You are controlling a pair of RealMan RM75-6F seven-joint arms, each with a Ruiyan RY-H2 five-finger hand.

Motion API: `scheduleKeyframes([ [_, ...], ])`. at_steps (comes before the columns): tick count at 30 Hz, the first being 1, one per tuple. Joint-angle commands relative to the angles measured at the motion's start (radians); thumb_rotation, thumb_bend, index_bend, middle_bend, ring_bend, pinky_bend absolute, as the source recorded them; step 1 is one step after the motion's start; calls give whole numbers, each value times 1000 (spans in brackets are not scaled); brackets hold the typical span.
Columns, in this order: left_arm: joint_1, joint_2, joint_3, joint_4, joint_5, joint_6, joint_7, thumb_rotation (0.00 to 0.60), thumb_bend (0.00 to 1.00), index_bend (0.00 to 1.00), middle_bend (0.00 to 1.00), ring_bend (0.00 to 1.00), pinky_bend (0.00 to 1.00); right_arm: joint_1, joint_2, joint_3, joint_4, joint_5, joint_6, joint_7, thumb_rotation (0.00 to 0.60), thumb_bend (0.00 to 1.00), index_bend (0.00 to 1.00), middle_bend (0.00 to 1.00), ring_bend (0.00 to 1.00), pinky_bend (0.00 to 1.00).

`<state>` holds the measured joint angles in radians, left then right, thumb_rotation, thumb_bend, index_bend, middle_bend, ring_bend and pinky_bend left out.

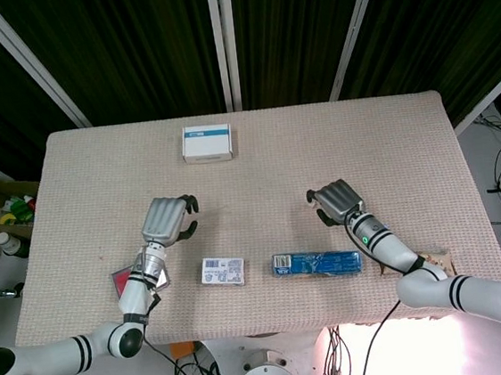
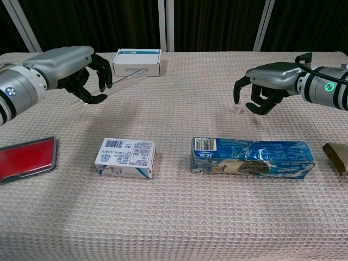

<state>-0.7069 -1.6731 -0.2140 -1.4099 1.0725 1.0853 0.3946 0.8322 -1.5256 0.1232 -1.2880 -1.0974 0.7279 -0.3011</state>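
Chest view is showing the left hand (image 2: pixel 76 68) hanging above the woven, waffle-textured tablecloth (image 2: pixel 174 217), its dark fingers curling around a thin clear strip (image 2: pixel 124 82) that is sticking out flat and slanted toward the white and blue box (image 2: pixel 137 61) at the far edge. The right hand (image 2: pixel 266 87), smooth silver on the back with black fingers, is hovering above and just behind the long blue crinkled packet (image 2: pixel 253 157), fingers bending downward; a small pale tab (image 2: pixel 236 109) is sitting at one fingertip, and I cannot tell whether it is being pinched or is part of the hand. A small white printed carton (image 2: pixel 125 158) with a barcode is lying left of the packet, and a glossy red flat case (image 2: pixel 27 157) is resting at the left border. A brown scrap (image 2: pixel 336 157) is peeking in at the right border.

Head view is giving the layout from above: the left hand (image 1: pixel 166 220) is lying behind the carton (image 1: pixel 224 272), the right hand (image 1: pixel 336 204) behind the packet (image 1: pixel 318 264). The clear strip is not showing there.
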Motion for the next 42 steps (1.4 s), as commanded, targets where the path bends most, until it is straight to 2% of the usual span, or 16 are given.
scheduleKeyframes([
  [1, 0, 1, -1, 1, 1, 0, 0, 600, 481, 655, 654, 809, 1000, -6, 7, 5, -14, -11, 22, 7, 600, 531, 379, 881, 1000, 1000],
  [3, 0, 2, -2, 3, 1, 0, -2, 600, 480, 655, 654, 809, 1000, -10, 21, 14, -29, -7, 32, 19, 600, 490, 371, 878, 1000, 1000],
  [5, -1, 2, -3, 3, 2, -1, -3, 600, 480, 655, 654, 809, 1000, -9, 29, 24, -33, 6, 37, 18, 600, 397, 359, 875, 1000, 1000],
  [7, -1, 1, -3, 3, 4, -2, -4, 600, 481, 655, 654, 809, 1000, -2, 30, 31, -29, 21, 40, 0, 600, 251, 352, 873, 1000, 1000],
  [9, -2, 0, -3, 2, 4, -1, -4, 600, 481, 655, 654, 810, 1000, 8, 24, 35, -22, 34, 32, -13, 600, 184, 351, 873, 1000, 1000],
  [13, -2, -2, -3, 3, 2, -2, -1, 600, 480, 655, 654, 810, 1000, 32, 8, 29, 1, 58, -7, -39, 600, 143, 350, 874, 1000, 1000],
  [17, -1, -1, -4, 3, -1, -2, 1, 600, 481, 655, 654, 810, 1000, 49, -8, 27, 24, 74, -31, -43, 600, 137, 365, 879, 1000, 1000],
  [29, 0, -7, -4, 18, -8, -9, -6, 600, 482, 655, 654, 809, 1000, 72, -42, 16, 93, 79, -67, -28, 600, 211, 443, 884, 1000, 1000],
  [42, 4, -7, -2, 25, -5, -11, -14, 600, 483, 655, 654, 809, 1000, 83, -58, 14, 131, 62, -82, 5, 600, 330, 464, 889, 1000, 1000],
])
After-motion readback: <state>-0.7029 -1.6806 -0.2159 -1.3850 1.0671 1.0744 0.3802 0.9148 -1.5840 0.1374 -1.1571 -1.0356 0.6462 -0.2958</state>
